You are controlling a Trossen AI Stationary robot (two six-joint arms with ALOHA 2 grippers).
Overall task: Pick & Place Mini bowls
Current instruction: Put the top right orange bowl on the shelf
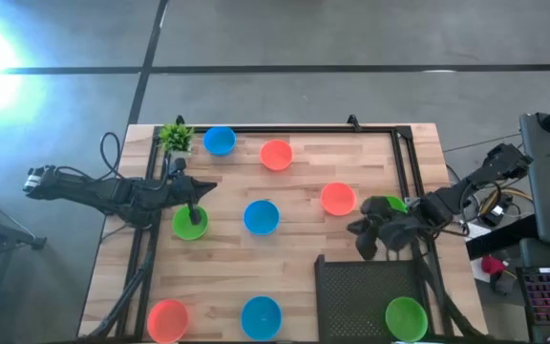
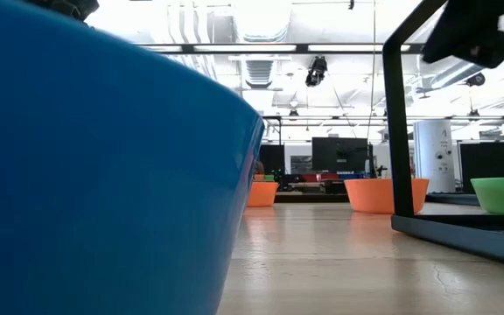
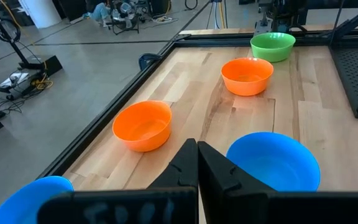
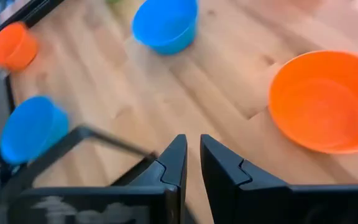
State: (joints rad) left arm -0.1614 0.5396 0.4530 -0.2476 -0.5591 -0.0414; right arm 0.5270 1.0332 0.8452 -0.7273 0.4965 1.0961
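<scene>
Harsh white glare burns the upper left of my overhead frame, washing out the floor [image 1: 27, 57]. Ceiling lights [image 2: 261, 22] bloom bright at counter height, where the nearest blue bowl [image 2: 94, 175] looms soft and unfocused. My right wrist picture smears with motion blur.

desk [image 1: 304, 205]: pale wood planks, visible grain, smooth satin sheen | mini bowls [image 3: 143, 126]: smooth plastic, slightly glossy, blue, orange, green | frame [image 1: 404, 162]: black metal tube, matt | tray at 5 o'clock [image 1: 366, 296]: dark perforated mesh, matt | right hand [image 4: 191, 163]: black matt plastic fingers
</scene>
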